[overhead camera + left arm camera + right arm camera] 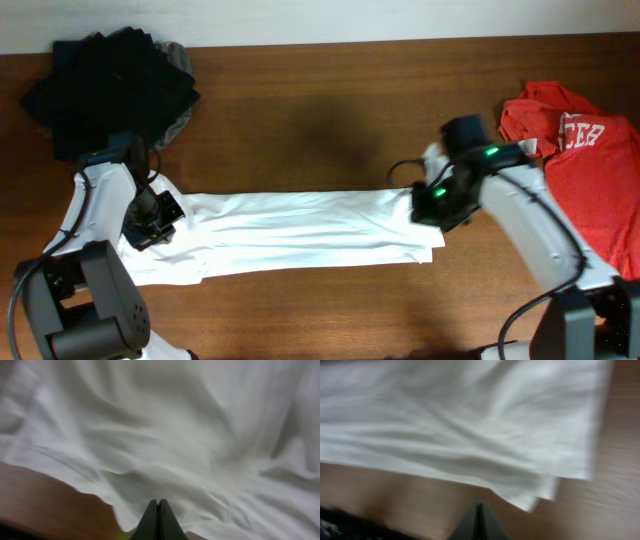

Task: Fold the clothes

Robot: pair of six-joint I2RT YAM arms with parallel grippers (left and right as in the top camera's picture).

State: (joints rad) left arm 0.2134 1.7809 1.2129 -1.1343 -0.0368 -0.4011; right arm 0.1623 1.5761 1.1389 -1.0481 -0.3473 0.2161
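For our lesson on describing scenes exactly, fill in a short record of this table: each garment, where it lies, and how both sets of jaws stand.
white T-shirt: folded into a long band, lying flat across the table
red T-shirt: crumpled at the right edge, apart from the white one
dark pile: far left corner
left jaws: shut, at the band's left end; no cloth seen between them
right jaws: shut, at the band's right end; no cloth seen between them

Three cloth items on the table (330,130)
T-shirt (300,235) lies centre frame; garment pile (110,85) upper left; another shirt (590,170) right edge.
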